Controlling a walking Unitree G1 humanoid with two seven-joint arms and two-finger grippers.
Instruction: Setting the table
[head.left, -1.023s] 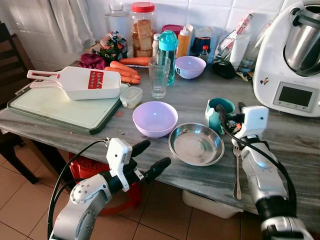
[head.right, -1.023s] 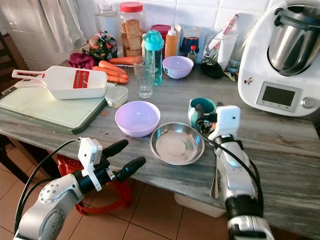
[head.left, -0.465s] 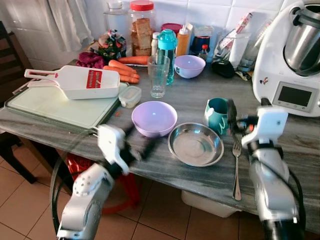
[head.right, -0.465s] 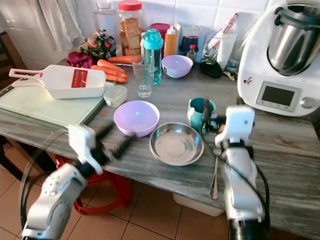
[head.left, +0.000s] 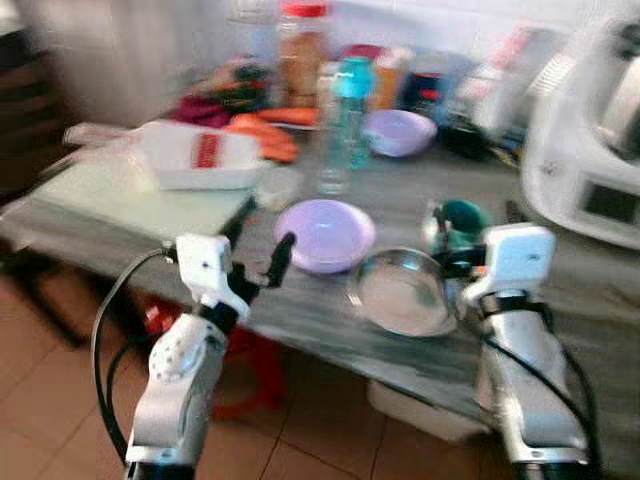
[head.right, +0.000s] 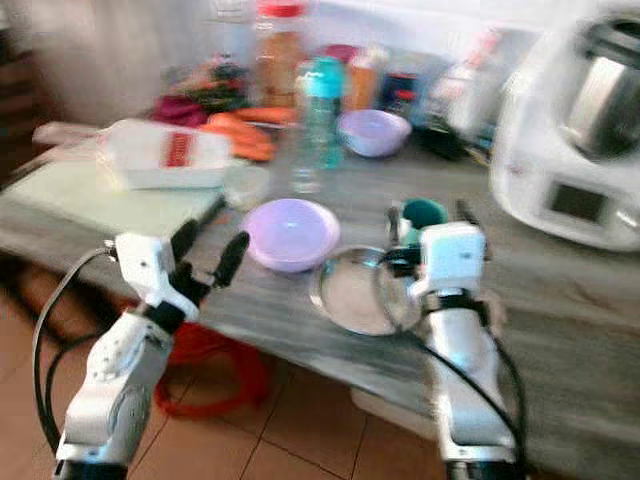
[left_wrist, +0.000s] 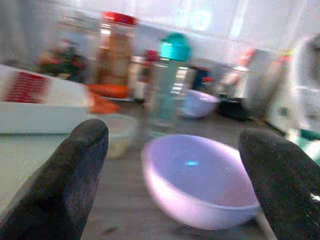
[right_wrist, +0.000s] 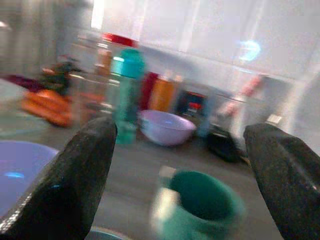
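Everything is blurred by motion. A purple bowl (head.left: 323, 233) sits near the counter's front edge, with a steel bowl (head.left: 405, 292) to its right and a teal mug (head.left: 462, 218) behind that. My left gripper (head.left: 262, 252) is open at the counter edge, just left of the purple bowl (left_wrist: 200, 185), which lies ahead between its fingers (left_wrist: 75, 170). My right gripper (head.left: 450, 262) is open at the right rim of the steel bowl, with its wide-apart fingers (right_wrist: 75, 170) pointing at the teal mug (right_wrist: 200, 210). Neither gripper holds anything.
A green cutting board (head.left: 140, 195) carries a white slicer (head.left: 195, 155) at the left. Behind stand a glass (head.left: 333, 170), a teal bottle (head.left: 350, 105), a second purple bowl (head.left: 398, 132), carrots (head.left: 265, 135) and jars. A white kitchen machine (head.left: 590, 150) fills the right.
The picture has shifted and blurred, so the camera moved. My left gripper has risen to the counter edge beside the purple bowl. My right gripper sits back by the mug and steel bowl.
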